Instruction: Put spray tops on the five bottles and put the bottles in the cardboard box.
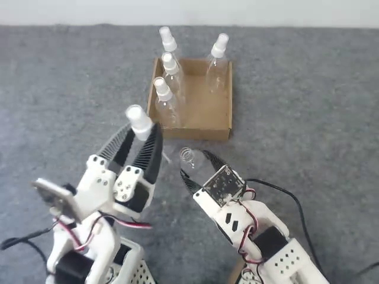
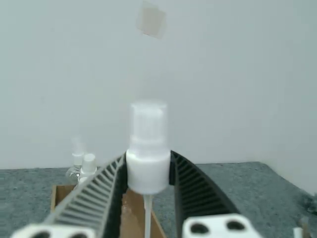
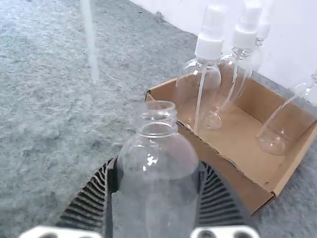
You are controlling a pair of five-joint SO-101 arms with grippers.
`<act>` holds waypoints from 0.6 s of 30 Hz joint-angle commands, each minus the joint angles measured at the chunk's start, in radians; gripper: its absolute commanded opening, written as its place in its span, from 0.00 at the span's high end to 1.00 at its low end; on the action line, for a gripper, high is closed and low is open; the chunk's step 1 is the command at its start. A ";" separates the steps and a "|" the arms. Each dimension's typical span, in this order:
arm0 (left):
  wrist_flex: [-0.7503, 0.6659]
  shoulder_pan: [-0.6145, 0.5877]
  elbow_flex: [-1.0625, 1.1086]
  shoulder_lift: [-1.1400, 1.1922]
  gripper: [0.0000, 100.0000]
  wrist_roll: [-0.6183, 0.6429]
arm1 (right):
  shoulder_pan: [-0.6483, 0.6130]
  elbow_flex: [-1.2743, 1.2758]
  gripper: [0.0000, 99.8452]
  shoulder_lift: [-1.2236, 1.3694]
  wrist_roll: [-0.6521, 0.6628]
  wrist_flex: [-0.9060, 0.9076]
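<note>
Grey carpet (image 1: 308,118) covers the work surface, with the cardboard box (image 1: 201,131) at the far centre holding four capped bottles (image 1: 167,103). Just near of it, the right gripper (image 1: 195,164) clamps the last open bottle (image 1: 188,156) upright. To its left, the left gripper (image 1: 142,131) pinches the spray top (image 1: 140,120), dip tube (image 2: 147,218) hanging. Best bet: centre the tube over the mouth, descend straight, keep the bottle steady, then seat the cap.

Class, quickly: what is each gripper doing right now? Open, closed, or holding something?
Left gripper: closed on the spray top.
Right gripper: closed on the uncapped bottle.
</note>
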 commanded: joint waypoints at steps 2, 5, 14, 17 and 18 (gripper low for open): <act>-0.112 0.020 0.041 -0.005 0.99 0.006 | -0.013 -0.014 0.96 -0.024 0.014 -0.030; -0.155 0.021 0.064 -0.005 0.99 0.006 | -0.038 -0.006 0.96 -0.024 0.014 -0.030; -0.183 0.018 0.097 -0.005 0.99 0.005 | -0.065 -0.003 0.96 -0.024 0.014 -0.030; -0.181 0.021 0.111 -0.005 0.99 0.005 | -0.065 -0.005 0.96 -0.024 0.014 -0.030; -0.181 0.023 0.117 -0.005 0.99 0.005 | -0.065 -0.005 0.96 -0.024 0.014 -0.030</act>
